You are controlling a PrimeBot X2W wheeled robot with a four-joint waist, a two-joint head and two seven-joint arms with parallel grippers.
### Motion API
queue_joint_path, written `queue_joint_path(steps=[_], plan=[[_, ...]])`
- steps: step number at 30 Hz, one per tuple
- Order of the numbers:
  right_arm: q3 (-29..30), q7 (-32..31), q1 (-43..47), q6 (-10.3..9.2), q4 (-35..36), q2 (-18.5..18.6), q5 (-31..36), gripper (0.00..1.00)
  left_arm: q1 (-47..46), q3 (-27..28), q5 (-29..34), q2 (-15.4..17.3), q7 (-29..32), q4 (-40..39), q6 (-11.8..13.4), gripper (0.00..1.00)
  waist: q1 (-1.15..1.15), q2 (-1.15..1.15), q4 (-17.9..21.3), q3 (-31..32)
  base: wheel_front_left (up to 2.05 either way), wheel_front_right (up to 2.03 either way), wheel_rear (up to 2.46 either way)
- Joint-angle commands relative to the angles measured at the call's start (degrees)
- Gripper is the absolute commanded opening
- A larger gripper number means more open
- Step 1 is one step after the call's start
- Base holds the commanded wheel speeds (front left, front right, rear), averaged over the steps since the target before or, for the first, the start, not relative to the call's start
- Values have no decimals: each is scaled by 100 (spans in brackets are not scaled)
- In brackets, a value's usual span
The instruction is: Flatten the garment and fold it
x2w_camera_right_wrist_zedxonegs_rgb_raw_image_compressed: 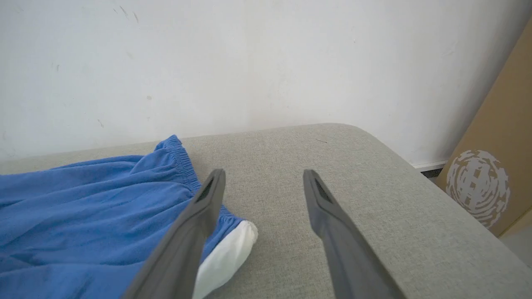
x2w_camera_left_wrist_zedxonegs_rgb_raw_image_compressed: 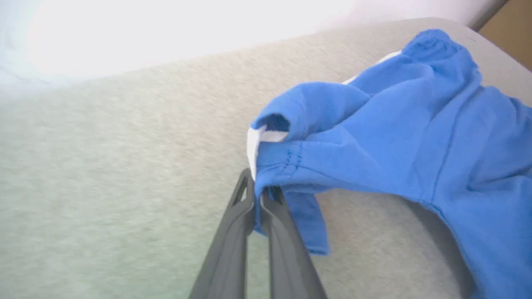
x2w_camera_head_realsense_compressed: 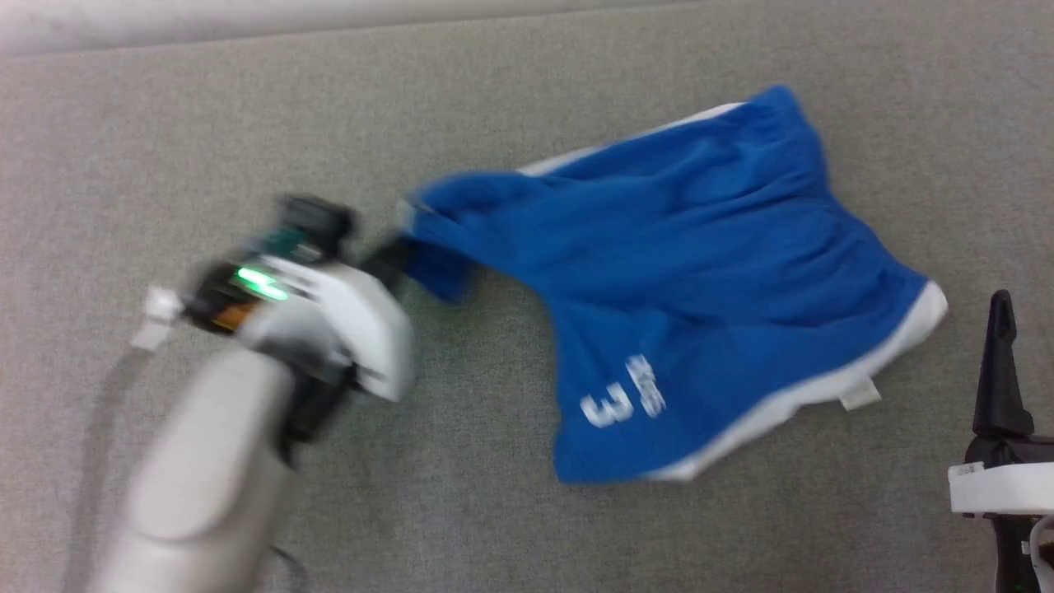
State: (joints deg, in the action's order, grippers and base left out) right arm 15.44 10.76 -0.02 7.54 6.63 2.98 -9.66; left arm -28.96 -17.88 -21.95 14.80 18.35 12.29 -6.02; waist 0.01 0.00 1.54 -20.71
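Shorts (x2w_camera_head_realsense_compressed: 692, 272) in bright blue lie crumpled on the right half of a grey woven surface (x2w_camera_head_realsense_compressed: 247, 123). Their gathered waistband (x2w_camera_right_wrist_zedxonegs_rgb_raw_image_compressed: 183, 162) is toward the far right, and the legs spread toward the near side and the left. A white side stripe (x2w_camera_head_realsense_compressed: 790, 403) runs along the near right edge, with a small white tag (x2w_camera_head_realsense_compressed: 860, 395) poking out just beside it. White print (x2w_camera_head_realsense_compressed: 622, 395) sits on the near leg. It is smeared in the head view and seems to read as a "3" with lettering next to it.

The left gripper (x2w_camera_head_realsense_compressed: 395, 251) is at the left end of the shorts with its two dark fingers (x2w_camera_left_wrist_zedxonegs_rgb_raw_image_compressed: 232, 232) pressed together on a corner of the leg hem. In the left wrist view that corner is pulled up off the surface. A sliver of white lining shows at the fold, and a loose blue flap hangs down beside the fingers. The cloth between the pinched corner and the rest of the shorts is stretched out toward the left.

The right gripper (x2w_camera_head_realsense_compressed: 1000, 329) is at the near right, just beside the white-striped corner of the waistband. Its fingers (x2w_camera_right_wrist_zedxonegs_rgb_raw_image_compressed: 332, 216) are spread wide with nothing between them. The finger nearest the corner does not touch it. Beyond the surface's far edge stands a white wall (x2w_camera_right_wrist_zedxonegs_rgb_raw_image_compressed: 249, 62), and a brown cardboard panel (x2w_camera_right_wrist_zedxonegs_rgb_raw_image_compressed: 498, 166) with a white printed emblem leans at the far right.
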Motion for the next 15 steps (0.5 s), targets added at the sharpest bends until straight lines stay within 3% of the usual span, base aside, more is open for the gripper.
queue_joint_path(steps=[1, 6, 11, 12, 13, 14, 15], plan=[[-10, 15, -94, -5, 35, -10, -8, 100, -125, 104, 26, 169, 0, -79, -10, 0, -1, 0, -21, -92, 0, 0, 0], [-71, 5, -185, -5, 74, -10, -19, 100, -661, 462, 156, 897, 97, -311, -24, 0, -1, 0, 42, -345, 0, 0, 0], [-113, 26, -281, -5, 31, -10, -30, 100, -1071, 352, 164, 971, 92, 62, -66, 0, -1, 0, 94, -533, 0, 0, 0], [-122, 33, -299, -5, 15, -10, -33, 100, -1099, 300, 185, 945, 63, 170, -70, 30, -1, 0, 97, -548, 0, 0, 0], [-132, 38, -315, -5, -4, -10, -36, 100, -1109, 284, 171, 878, 0, 275, -56, 68, -1, 0, 96, -558, 0, 0, 0], [-142, 41, -328, -5, -27, -10, -39, 100, -1112, 294, 136, 788, -106, 362, -24, 100, -1, 0, 90, -557, 0, 0, 0], [-142, 45, -335, -5, -52, -10, -40, 100, -1102, 309, 84, 685, -230, 435, 3, 100, -1, 0, 73, -542, 0, 0, 0]])
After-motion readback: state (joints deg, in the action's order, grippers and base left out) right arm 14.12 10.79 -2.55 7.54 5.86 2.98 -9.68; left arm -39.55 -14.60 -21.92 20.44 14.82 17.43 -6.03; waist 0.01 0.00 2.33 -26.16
